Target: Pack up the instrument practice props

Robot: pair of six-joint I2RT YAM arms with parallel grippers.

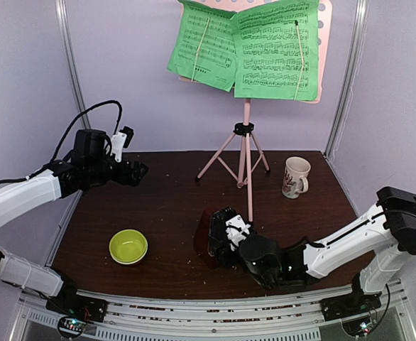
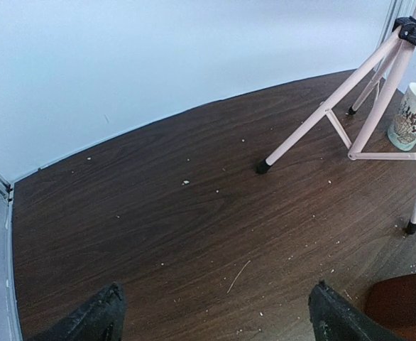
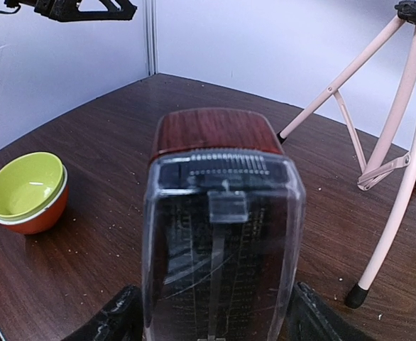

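- Metronome (image 1: 206,238) is sitting at the near middle of the surface (image 1: 172,206), dark red, with a clear cover (image 3: 222,284) over its face (the pendulum is showing through the plastic).
- Right jaws are opening around the metronome, the fingers (image 3: 119,320) low on either side of the cover, as the right wrist view is showing. Whether its base is resting on the wood or hanging just off it, I cannot tell.
- Left jaws are hanging spread wide above the far left part of the surface, holding nothing, well apart from the metronome.
- Stand (image 1: 245,142) is standing upright on its three pink legs toward the far middle, its nearest foot landing near the metronome.
- Pages (image 1: 247,46) are lying open across the stand's desk, green and printed with music.
- Mug (image 1: 295,176) is sitting upright just right of the stand's legs, not touching them.
- Bowl (image 1: 128,246) is sitting upright at the near left, well apart from the metronome, yellow-green inside and orange outside.
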